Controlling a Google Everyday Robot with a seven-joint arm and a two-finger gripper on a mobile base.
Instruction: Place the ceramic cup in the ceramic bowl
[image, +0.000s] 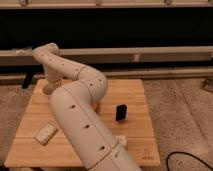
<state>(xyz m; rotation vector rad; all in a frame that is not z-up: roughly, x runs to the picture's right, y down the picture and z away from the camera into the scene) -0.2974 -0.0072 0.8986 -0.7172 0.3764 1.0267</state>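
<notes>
Wood grain runs across the low square table, a pale bamboo-coloured top that sits on speckled grey flooring. Behind it a long light-coloured rail crosses the room in front of a dark wall or window band. The robot's white arm bends over the left half of the table and hides most of what lies under it. The gripper is down near the table's far left edge, behind the forearm. Only a sliver of the orange ceramic bowl peeks out just beside the elbow; the ceramic cup partly shows at the gripper. A small black upright object stands near centre, and a pale flat object lies at the front left.
</notes>
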